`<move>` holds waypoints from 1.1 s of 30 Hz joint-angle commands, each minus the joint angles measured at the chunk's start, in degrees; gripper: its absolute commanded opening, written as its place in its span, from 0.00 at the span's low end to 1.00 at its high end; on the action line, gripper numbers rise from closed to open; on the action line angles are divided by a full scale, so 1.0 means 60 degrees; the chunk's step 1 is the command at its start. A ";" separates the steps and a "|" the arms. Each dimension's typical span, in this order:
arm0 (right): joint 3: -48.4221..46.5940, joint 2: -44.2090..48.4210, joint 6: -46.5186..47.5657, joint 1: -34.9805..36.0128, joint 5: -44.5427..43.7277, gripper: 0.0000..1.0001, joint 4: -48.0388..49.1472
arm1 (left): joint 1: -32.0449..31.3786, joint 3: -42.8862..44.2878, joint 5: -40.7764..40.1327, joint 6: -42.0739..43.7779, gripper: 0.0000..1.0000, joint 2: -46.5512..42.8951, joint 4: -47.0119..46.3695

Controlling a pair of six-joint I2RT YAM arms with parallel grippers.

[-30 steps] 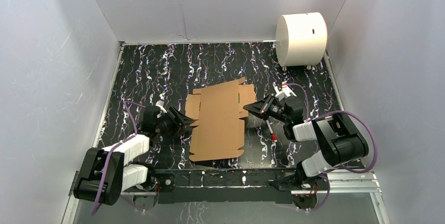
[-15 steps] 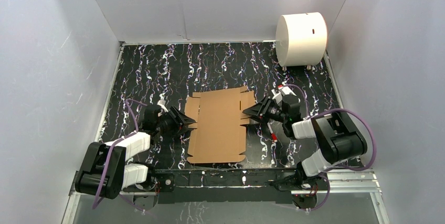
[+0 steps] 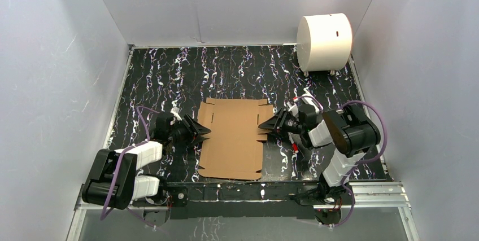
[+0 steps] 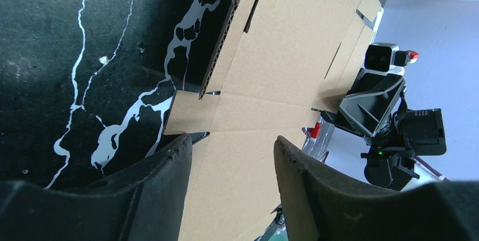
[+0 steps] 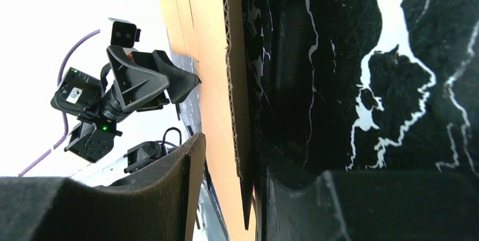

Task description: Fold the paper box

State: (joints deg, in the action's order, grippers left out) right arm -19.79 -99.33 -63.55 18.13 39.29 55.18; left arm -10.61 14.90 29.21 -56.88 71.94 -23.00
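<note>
The paper box (image 3: 233,138) lies flat and unfolded between left gripper (image 3: 204,132) and right gripper (image 3: 262,123); it holds nothing. Judged light, thin, easily crushed, bending at creases; take it by side-flap edges. The white cylinder (image 3: 323,42) sits well beyond the right gripper, contents hidden. Each gripper's jaws stand apart astride its near edge, unclamped.

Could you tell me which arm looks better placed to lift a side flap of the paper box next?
Probably the right: the right gripper is open with an edge of the paper box deep between its fingers. The left gripper also straddles the opposite edge.
</note>
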 commanded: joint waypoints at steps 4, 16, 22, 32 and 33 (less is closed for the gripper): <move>-0.0331 -0.0674 0.0122 0.0348 0.0019 0.46 0.1321 | -0.0146 -0.0050 0.0225 -0.0067 0.53 0.0138 -0.0092; -0.0633 -0.1538 -0.0318 0.0667 0.0047 0.36 0.2405 | -0.0224 -0.0044 0.0240 -0.0132 0.52 -0.0028 -0.0016; -0.0657 -0.1405 -0.0833 0.0650 0.0359 0.18 0.2980 | -0.0224 0.0283 -0.0373 0.0212 0.55 -0.0892 0.1013; -0.0578 -0.0669 -0.1611 0.0454 0.0773 0.05 0.3617 | 0.0026 0.0473 -0.0775 0.0274 0.61 -0.1446 0.1654; -0.0559 -0.0600 -0.1704 0.0419 0.0809 0.05 0.3685 | 0.0049 0.0487 -0.0725 0.0267 0.61 -0.1433 0.1633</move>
State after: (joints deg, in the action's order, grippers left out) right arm -22.41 -105.89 -71.00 21.58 41.80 70.54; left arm -11.33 16.14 24.91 -55.51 64.71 -15.07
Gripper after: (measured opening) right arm 0.086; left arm 0.602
